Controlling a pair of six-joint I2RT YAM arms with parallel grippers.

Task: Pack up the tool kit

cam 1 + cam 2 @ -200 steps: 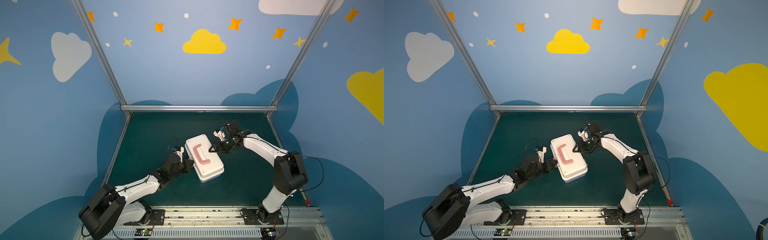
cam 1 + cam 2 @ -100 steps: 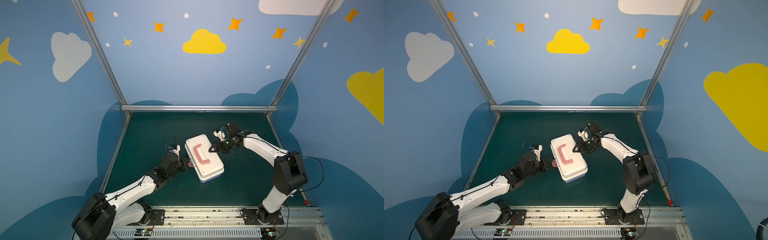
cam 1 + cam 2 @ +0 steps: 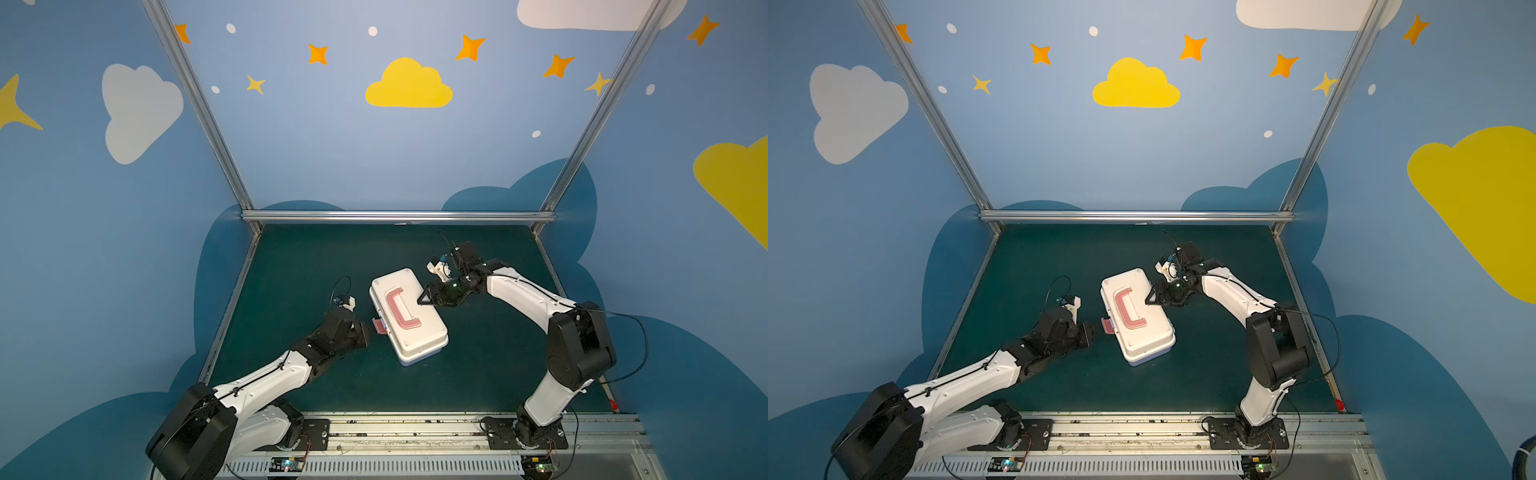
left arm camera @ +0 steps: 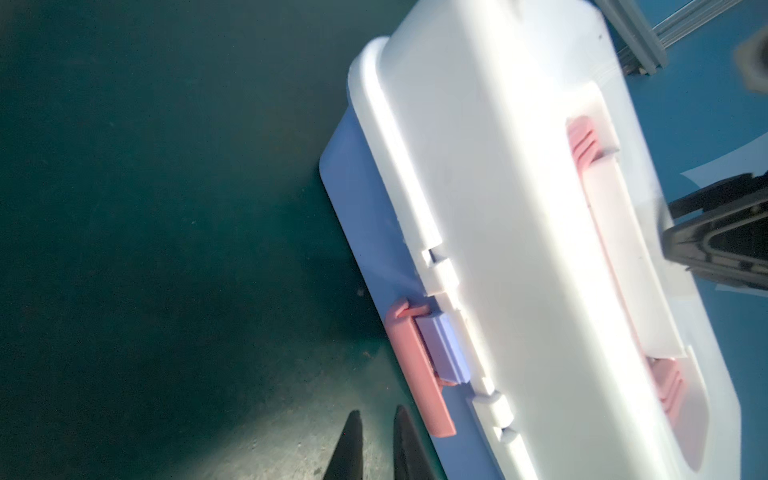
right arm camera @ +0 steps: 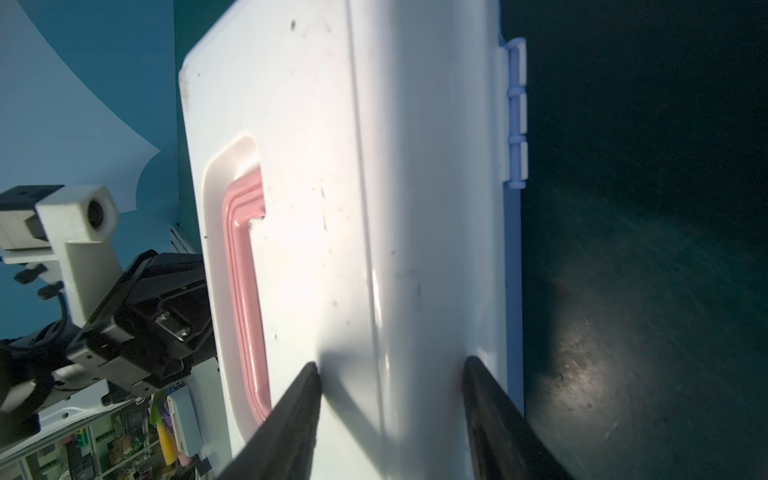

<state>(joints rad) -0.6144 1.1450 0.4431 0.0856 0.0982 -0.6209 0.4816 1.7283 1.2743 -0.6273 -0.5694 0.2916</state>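
Currently the tool kit (image 3: 409,316) lies on the green mat (image 3: 316,257) between the two grippers, with its white lid (image 5: 332,166) down. The step in hand appears to be latching. The right gripper (image 5: 390,365), jaws spread and empty, rests on the lid near the kit's hinge side. The left gripper (image 4: 377,415), all but closed and holding nothing, sits just beside the pink latch (image 4: 419,374), which stands out from the kit's front. The next move calls for pressing the latch onto the lid's catch while the lid is held down.
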